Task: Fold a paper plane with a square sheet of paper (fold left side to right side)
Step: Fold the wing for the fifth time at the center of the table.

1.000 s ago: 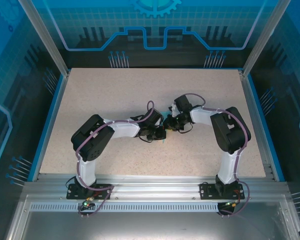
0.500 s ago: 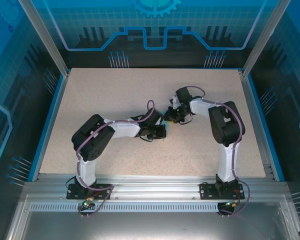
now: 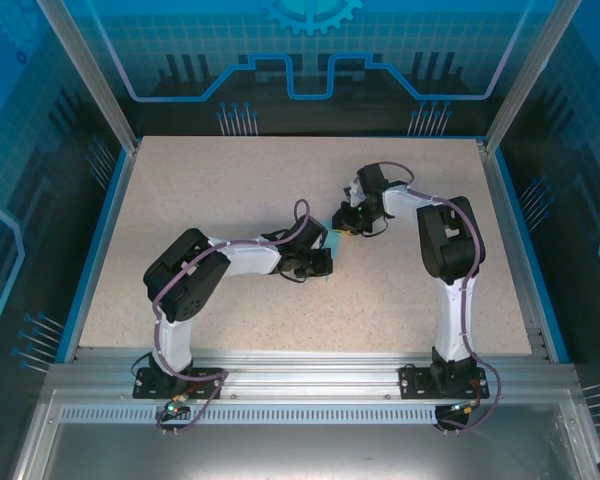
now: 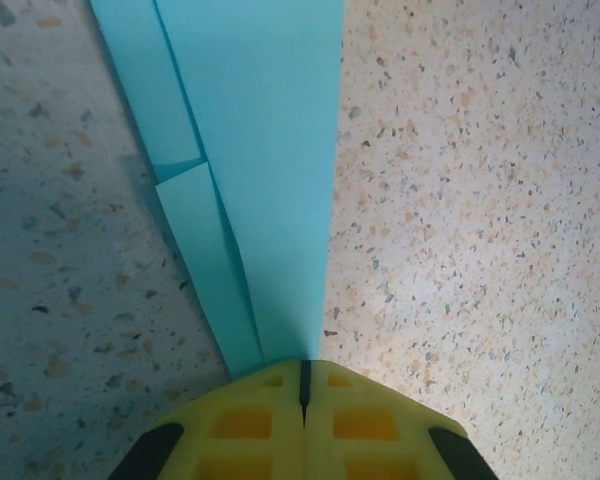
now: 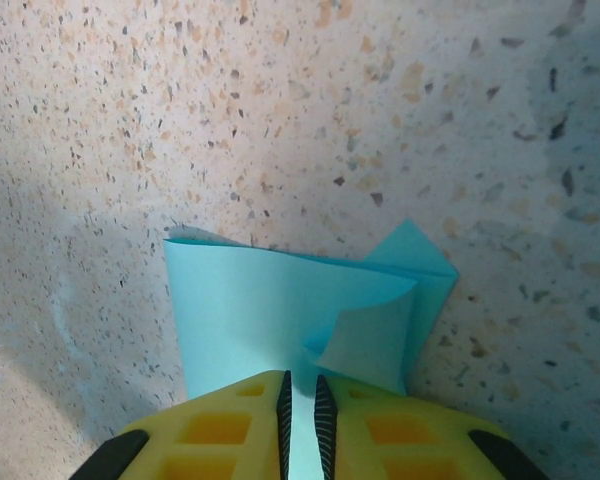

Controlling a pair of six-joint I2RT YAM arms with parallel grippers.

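Left claw (image 4: 303,375) is clamped tight, and the pointed end of the paper (image 4: 265,150) runs right into the seam between its fingers, so I'd call that a pinch on the tip. From there the paper fans out toward 12 o'clock, flat on the speckled worktop (image 4: 460,200), with a couple of narrow folded flaps along its 10 o'clock edge.

Right claw (image 5: 300,382) is nearly closed on the wide end, with just a thin slit and blue showing inside it. A little corner curls up at about 2 o'clock from its fingers. From above, it sits at roughly 1 o'clock from the left one, close by.

My take on doing this fold well: treat the left pinch as the anchor, bring the wide end over slowly so the long edges line up, and flatten that curled corner before pressing the crease. Thin paper will skew or tear if yanked.

Containers: nothing is holding anything here, the paper's straight on the worktop.
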